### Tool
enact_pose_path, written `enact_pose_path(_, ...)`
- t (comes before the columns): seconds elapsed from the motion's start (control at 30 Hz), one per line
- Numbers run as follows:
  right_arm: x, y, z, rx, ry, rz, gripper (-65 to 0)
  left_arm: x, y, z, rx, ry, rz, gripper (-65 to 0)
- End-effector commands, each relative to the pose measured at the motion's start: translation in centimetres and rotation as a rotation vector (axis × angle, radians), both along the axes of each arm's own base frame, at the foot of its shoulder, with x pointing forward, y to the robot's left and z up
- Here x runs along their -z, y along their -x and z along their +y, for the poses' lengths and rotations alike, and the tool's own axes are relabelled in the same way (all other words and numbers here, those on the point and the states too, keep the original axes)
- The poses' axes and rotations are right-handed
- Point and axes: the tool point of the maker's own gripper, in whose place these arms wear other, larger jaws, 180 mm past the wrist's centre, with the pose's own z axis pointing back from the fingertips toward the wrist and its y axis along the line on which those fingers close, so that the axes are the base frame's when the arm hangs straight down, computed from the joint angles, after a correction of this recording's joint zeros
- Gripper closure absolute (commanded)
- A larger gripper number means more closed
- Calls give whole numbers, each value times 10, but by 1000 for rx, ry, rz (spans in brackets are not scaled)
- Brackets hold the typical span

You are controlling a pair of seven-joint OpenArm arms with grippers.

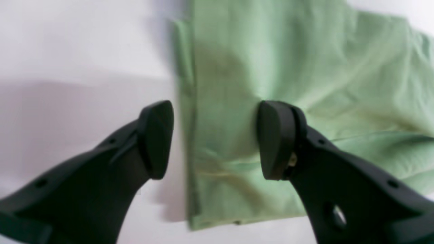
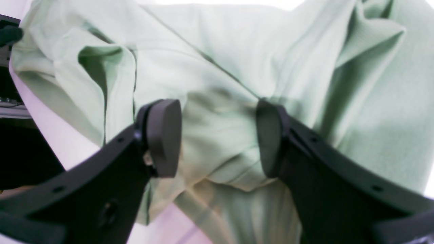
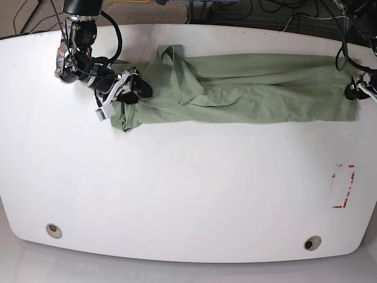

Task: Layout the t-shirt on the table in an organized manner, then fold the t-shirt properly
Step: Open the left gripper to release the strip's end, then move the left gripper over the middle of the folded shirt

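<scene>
The pale green t-shirt lies stretched in a long band across the far half of the white table, bunched and creased at its left end. My right gripper is at that bunched end. In the right wrist view it stands open, low over wrinkled folds of the t-shirt, with nothing pinched. My left gripper is at the shirt's right end. In the left wrist view it is open and straddles the straight hem of the t-shirt, one finger over bare table, the other over cloth.
Two round grommet holes sit near the table's front edge. A red-marked rectangle lies at the right. Dark cables run on the floor behind the far edge. The left arm's gripper is close to the table's right edge.
</scene>
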Motion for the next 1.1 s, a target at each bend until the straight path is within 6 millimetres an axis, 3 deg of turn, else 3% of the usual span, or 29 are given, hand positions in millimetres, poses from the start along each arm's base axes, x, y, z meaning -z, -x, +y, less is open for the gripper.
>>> enact_pose_path(0.0,1,0,-7,0,31,8,-336,-16,-5,13,0,-37,-44,-376)
enact_pose_path(0.27,1,0,-7,0,31,8,-336,-16,-4,15,1,-47,-59,-376)
enact_pose_path(0.67,1,0,-7,0,31,8,-336,-1,-5,-5,66,-29,-15,-376)
enact_pose_path(1.07,1,0,-7,-1,33,8,-336,34,20,1,-6,24,59,-376)
